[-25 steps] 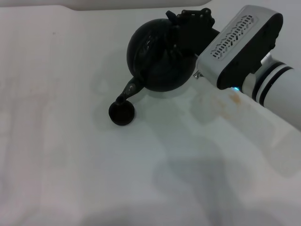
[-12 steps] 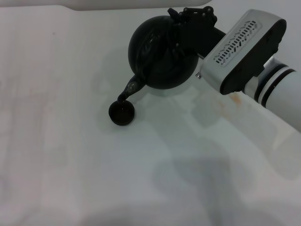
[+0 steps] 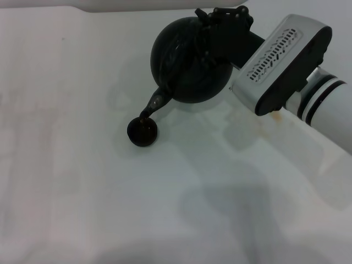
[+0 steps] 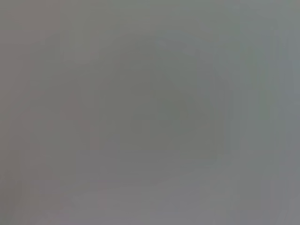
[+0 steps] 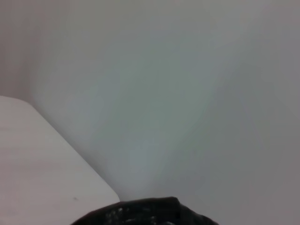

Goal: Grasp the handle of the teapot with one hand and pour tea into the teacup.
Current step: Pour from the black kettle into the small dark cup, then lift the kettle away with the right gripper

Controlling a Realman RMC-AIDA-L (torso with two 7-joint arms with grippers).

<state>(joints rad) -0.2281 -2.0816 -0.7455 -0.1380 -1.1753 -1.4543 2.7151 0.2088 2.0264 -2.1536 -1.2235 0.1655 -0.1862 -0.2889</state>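
White desk (image 3: 82,181) fills the head view; the glossy black teapot (image 3: 181,71) hangs tilted in the upper middle, its spout tip just over the tiny teacup (image 3: 143,132) at centre left; the right tool (image 3: 223,25) is clenched on the arched handle (image 3: 206,41). The pot looks heavy, rigid and slippery, so the ribbed handle is the sound hold; the cup looks light and easily nudged.

right arm reaching forward-left, claw (image 3: 217,27) clamped closed
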